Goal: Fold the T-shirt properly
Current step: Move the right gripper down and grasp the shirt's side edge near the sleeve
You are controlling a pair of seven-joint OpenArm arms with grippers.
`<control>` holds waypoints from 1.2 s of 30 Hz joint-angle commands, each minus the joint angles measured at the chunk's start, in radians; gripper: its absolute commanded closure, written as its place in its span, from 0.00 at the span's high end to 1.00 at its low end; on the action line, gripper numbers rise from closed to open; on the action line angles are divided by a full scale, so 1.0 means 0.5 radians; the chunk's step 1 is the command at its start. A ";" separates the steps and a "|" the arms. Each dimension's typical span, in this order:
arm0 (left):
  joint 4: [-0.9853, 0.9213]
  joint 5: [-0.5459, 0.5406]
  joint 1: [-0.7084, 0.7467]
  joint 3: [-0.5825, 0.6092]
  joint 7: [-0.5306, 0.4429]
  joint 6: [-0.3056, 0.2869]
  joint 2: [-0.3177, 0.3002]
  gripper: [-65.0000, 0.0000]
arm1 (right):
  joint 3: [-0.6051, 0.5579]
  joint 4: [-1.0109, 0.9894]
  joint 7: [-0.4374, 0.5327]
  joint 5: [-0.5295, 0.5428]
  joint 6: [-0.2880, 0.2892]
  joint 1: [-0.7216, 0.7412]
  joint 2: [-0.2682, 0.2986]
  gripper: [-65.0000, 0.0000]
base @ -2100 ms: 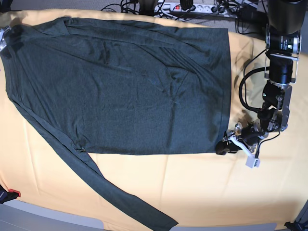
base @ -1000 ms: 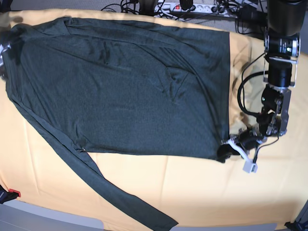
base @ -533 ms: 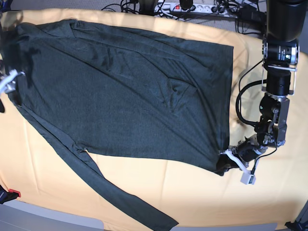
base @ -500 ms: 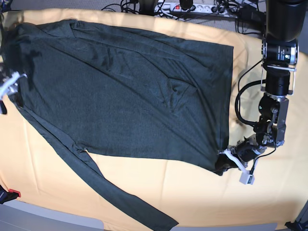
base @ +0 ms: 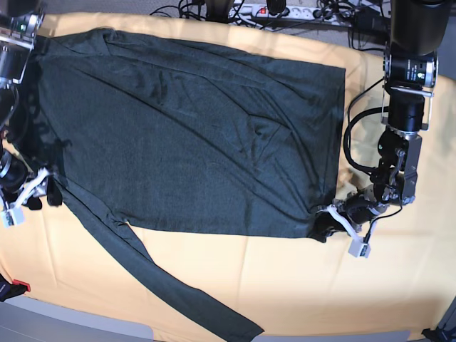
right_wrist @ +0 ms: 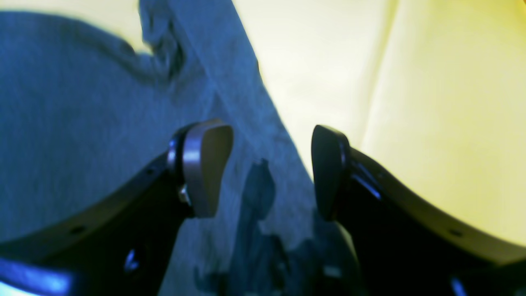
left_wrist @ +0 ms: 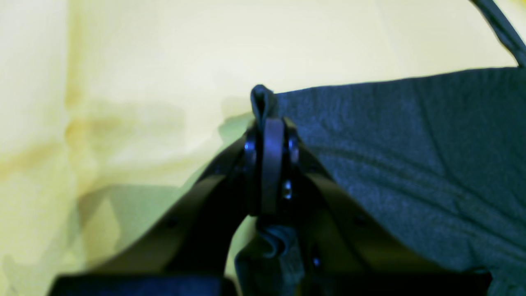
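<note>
The dark charcoal-green T-shirt (base: 185,135) lies spread flat over the table, one long sleeve (base: 164,285) trailing toward the front edge. At the lower right hem corner my left gripper (base: 329,222) is shut on a pinched fold of the fabric; the left wrist view shows the left gripper (left_wrist: 269,123) with that bunched corner (left_wrist: 262,100) sticking out past the closed jaws. At the shirt's left edge, where the sleeve starts, my right gripper (base: 39,192) hangs open. In the right wrist view the right gripper (right_wrist: 267,164) straddles the T-shirt's edge (right_wrist: 82,102) without touching it.
A pale yellow-orange cloth (base: 306,285) covers the table under the shirt. A power strip and cables (base: 285,11) lie along the back edge. A small red item (base: 21,286) sits at the front left corner.
The right arm has come down along the shirt's left edge to the base of the sleeve. The left gripper has drawn the hem corner slightly inward and up.
</note>
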 commanded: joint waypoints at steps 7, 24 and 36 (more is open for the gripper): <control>0.027 -0.048 -0.058 -0.013 -0.059 -0.027 -0.021 0.00 | 0.013 -0.308 0.013 0.134 0.100 0.192 -0.047 0.56; 0.027 -0.124 -0.057 -0.013 -0.057 -0.075 -0.022 0.00 | -0.055 -0.320 0.300 -0.457 -0.010 0.187 -0.205 0.56; 0.027 -0.140 -0.057 -0.013 -0.047 -0.119 -0.022 0.00 | -0.090 -0.320 0.332 -0.661 -0.340 0.186 -0.205 0.56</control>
